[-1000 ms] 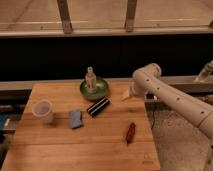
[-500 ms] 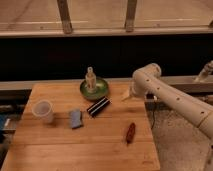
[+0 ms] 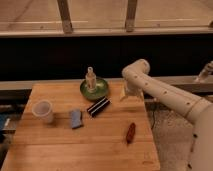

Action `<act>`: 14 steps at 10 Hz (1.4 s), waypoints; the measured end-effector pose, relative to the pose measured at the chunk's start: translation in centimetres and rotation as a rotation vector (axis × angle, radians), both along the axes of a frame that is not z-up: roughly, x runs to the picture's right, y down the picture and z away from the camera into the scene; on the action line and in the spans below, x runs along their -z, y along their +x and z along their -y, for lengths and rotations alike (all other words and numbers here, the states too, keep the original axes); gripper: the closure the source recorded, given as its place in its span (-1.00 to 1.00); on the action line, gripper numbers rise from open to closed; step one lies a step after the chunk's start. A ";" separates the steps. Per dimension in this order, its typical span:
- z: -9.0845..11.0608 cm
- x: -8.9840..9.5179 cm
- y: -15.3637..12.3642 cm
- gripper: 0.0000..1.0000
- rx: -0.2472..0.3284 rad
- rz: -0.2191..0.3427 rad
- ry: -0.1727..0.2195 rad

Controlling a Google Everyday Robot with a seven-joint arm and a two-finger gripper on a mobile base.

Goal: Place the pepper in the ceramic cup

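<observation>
The gripper (image 3: pixel 126 94) hangs over the right back edge of the wooden table (image 3: pixel 60 150), right of centre in the frame. Its jaws stand apart and hold nothing, as suits an approach not yet begun. The pepper (image 3: pixel 130 133) lies flat near the table's lower right edge, well below the gripper, with free space around it for a grasp from above. The ceramic cup (image 3: pixel 43 111) stands upright at the left, well apart from the pepper. Between them lie a black ribbed block (image 3: pixel 98 106) and a small blue-grey pad (image 3: pixel 76 118), which a carry would likely have to pass over. A green bowl (image 3: pixel 102 91) holding a pale bottle (image 3: pixel 90 77) sits just left of the gripper.
</observation>
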State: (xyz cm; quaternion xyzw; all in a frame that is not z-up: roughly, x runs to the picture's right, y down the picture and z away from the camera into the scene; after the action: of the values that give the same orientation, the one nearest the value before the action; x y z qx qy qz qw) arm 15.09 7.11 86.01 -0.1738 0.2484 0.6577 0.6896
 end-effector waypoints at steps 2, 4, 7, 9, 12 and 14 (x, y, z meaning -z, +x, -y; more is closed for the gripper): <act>-2.2 1.1 0.9 -0.52 -0.012 -0.070 -0.045; -4.1 2.3 2.6 -0.52 -0.067 -0.108 -0.061; -6.4 3.7 3.0 -0.52 -0.149 -0.116 -0.086; -7.6 4.0 2.7 -0.52 -0.159 -0.119 -0.125; -8.5 3.9 2.6 -0.52 -0.118 -0.135 -0.197; -8.5 3.9 2.6 -0.52 -0.116 -0.136 -0.196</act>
State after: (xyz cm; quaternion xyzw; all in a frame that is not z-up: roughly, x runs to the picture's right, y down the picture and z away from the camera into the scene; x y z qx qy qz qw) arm 17.70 15.60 82.12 -0.2096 0.3471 0.6793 0.6117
